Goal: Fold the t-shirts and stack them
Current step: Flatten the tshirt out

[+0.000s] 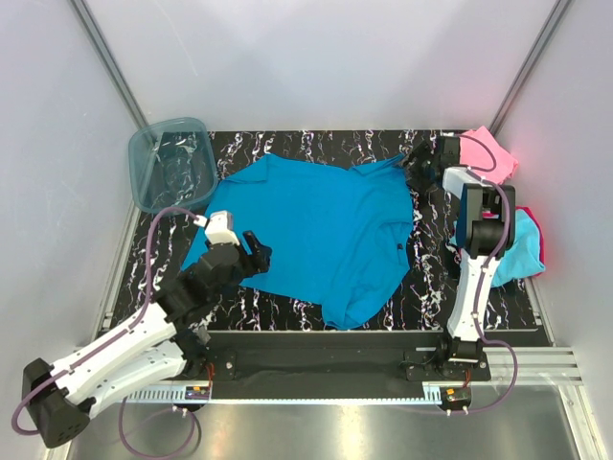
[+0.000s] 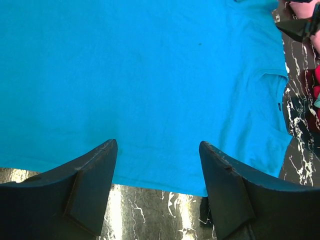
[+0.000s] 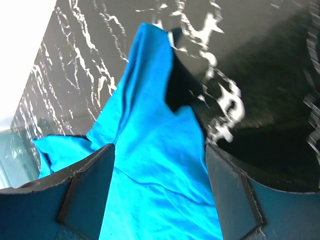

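Top view: the large teal-blue t-shirt (image 1: 326, 235) lies spread over the middle of the tabletop (image 1: 287, 144). Its longest stretch seems to run on a slant from the left edge toward the far right corner. The left gripper (image 1: 259, 251) sits at the shirt's left border with its fingers apart and pointing in over the cloth. The right gripper (image 1: 417, 165) is at the shirt's far right tip. Each arm is therefore nearest its own end of the cloth. The plastic tub (image 1: 137, 177) stands in the far left corner, just beside the shirt. A folded pink t-shirt (image 1: 490, 153) lies in the far right corner. The cyan t-shirt (image 1: 512, 261) and the magenta-red t-shirt (image 1: 534, 235) lie by the right edge, partly hidden by the right arm.

Left wrist view: the jaws stand wide and hold nothing. The shirt's edge lies just behind the fingertips (image 2: 107, 150), flat and smooth, with cloth under them.

Right wrist view: the jaws stand wide apart. A rumpled tongue of the shirt runs between the fingers (image 3: 95, 170) but is not pinched. Nothing blocks either approach; I judge the near folded stack the only thing to avoid.
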Controlling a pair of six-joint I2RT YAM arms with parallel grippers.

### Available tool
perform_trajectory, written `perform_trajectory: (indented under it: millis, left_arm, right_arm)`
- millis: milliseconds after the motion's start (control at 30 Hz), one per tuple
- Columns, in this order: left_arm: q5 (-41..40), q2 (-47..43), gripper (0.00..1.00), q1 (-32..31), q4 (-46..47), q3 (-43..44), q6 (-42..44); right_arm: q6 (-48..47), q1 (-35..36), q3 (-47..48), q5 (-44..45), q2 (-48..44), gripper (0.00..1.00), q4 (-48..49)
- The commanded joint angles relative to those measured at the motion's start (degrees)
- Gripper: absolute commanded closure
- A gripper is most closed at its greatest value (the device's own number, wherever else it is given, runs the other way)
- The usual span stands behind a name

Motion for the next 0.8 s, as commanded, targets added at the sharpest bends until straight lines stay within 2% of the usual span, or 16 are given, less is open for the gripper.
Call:
perform_trajectory:
  millis: [0, 100, 167, 200, 267, 300, 333, 600, 767]
  left_arm:
    - [-1.8, -1.9, 0.29, -0.2, 0.2, 1.5, 0.5]
    - [-2.1, -2.5, 0.29, -0.2, -0.5, 2.0, 0.7]
    - [-2.3, -3.0, 0.29, -0.2, -1.1, 2.2, 0.9]
    - [-2.3, -3.1, 0.29, -0.2, -1.3, 2.6, 1.0]
    - [-2.5, -3.7, 0.29, -0.2, -1.7, 3.0, 1.1]
    - [-2.5, -3.8, 0.29, -0.2, -1.9, 3.2, 1.2]
    - [-2.6, -4.0, 0.30, -0.3, -2.0, 3.4, 1.3]
    - [-1.9, -4.8, 0.30, -0.2, -3.1, 3.9, 1.0]
    - [-1.7, -5.0, 0.32, -0.6, -3.7, 4.8, 0.9]
  right_arm:
    - [-2.4, 0.7, 5.6, -5.5, 3.4, 0.20, -4.6]
    - [-3.7, 0.6, 8.5, -5.9, 5.4, 0.23, -6.7]
    - [-4.1, 0.7, 9.3, -5.9, 6.0, 0.29, -7.3]
    - [-4.0, 0.6, 9.3, -5.6, 6.1, 0.45, -7.4]
    - [-4.2, 0.6, 8.7, -4.5, 5.8, 0.67, -7.6]
    - [-4.4, 0.6, 8.6, -4.0, 5.5, 0.91, -7.7]
    - [-4.6, 0.7, 8.1, -3.4, 5.4, 0.99, -8.0]
    - [-6.8, 0.6, 8.1, 3.4, 3.2, 1.00, -8.7]
    - [-7.2, 0.6, 17.6, 4.7, 7.8, 1.00, -11.9]
